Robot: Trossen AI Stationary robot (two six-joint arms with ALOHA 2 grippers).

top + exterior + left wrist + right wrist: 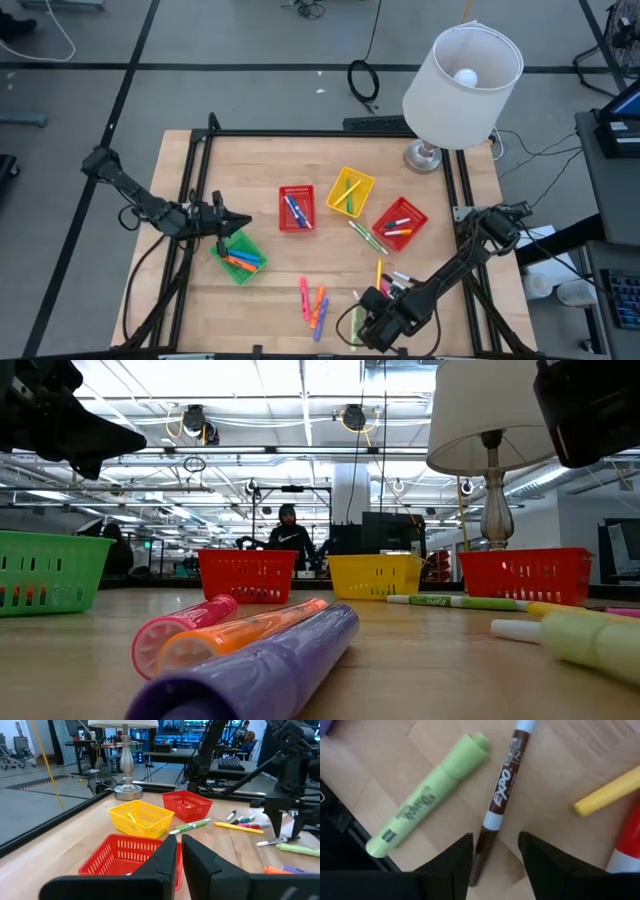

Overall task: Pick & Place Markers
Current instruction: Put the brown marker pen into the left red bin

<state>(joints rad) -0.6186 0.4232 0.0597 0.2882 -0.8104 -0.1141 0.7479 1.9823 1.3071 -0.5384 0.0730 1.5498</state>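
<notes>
Right gripper [495,855] hangs low over the table's near edge, jaws released, 1 finger either side of a brown marker [501,795] that lies flat on the wood; contact between fingers and barrel cannot be confirmed. Barrel lettering reads "EXPO"; the smaller print beside it is illegible. Just beside it lies a green highlighter [425,802] with a label too blurred to read. A yellow marker [607,795] and a red-and-white one [627,847] are cut off at the frame edge.

Near the front edge, 3 loose highlighters [313,303], pink, orange and purple, lie side by side.

Mid-table, the left gripper [232,222] hovers above the green basket [222,257], which holds orange and blue markers; jaws nearly closed, grasping nothing visible.

Farther back stand 3 baskets: red basket [283,208] with blue markers, yellow basket [364,181] with 2 markers, a second red basket [419,213] with 2. A green-and-white marker [366,237] lies between the latter 2.

A lamp [460,75] stands at the far edge.
</notes>
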